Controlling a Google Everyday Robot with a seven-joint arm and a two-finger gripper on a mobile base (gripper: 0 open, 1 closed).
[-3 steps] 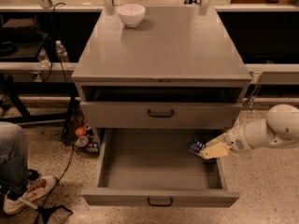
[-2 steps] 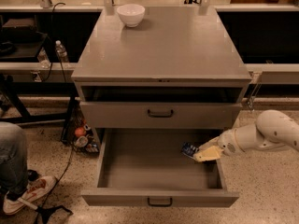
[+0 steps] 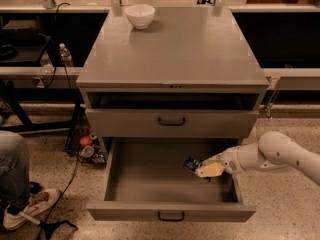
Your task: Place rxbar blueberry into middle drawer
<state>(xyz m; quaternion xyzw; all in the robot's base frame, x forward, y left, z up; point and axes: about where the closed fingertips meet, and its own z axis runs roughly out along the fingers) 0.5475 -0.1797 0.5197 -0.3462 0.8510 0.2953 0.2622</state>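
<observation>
While the gripper (image 3: 201, 169) clasps the rxbar blueberry (image 3: 191, 163) at its tip, the open middle drawer (image 3: 145, 181) lies beneath it.

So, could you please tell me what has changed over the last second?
The gripper, still holding the rxbar blueberry, has moved left and slightly down, from the right wall to further over the open middle drawer. Nothing was let go. The drawer and the white bowl stayed put.
</observation>
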